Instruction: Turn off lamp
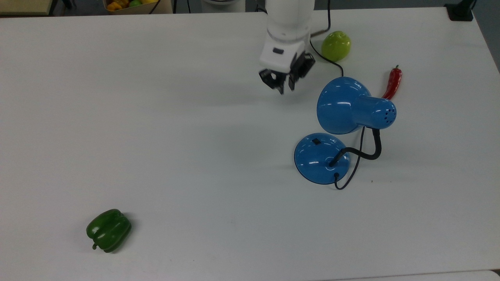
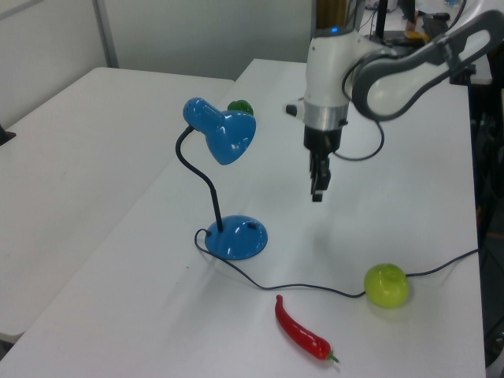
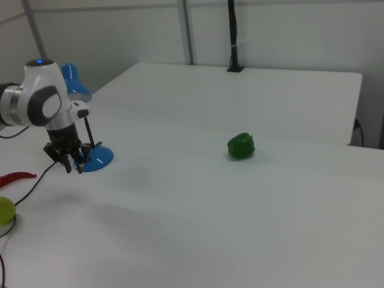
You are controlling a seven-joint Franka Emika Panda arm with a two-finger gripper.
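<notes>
The blue lamp stands on the white table (image 1: 156, 117), with its round base (image 1: 320, 160) carrying a small black switch (image 1: 316, 141). A black gooseneck (image 1: 373, 148) rises to the bell-shaped shade (image 1: 343, 105), and a black cord (image 1: 351, 171) loops away from the base. In the left view the base (image 2: 236, 238) sits below the shade (image 2: 228, 135). My gripper (image 1: 286, 89) hangs in the air, up and to the top view's left of the shade, well clear of the base. It is partly open with nothing in it and points down (image 2: 317, 193). The right view has the gripper (image 3: 72, 167) in front of the base (image 3: 99, 158).
A green bell pepper (image 1: 108, 230) lies near the top view's lower left. A yellow-green round fruit (image 1: 336, 45) and a red chili (image 1: 392, 82) lie beyond the lamp, beside the lamp's cord. A box of fruit (image 1: 133, 4) sits past the table's far edge.
</notes>
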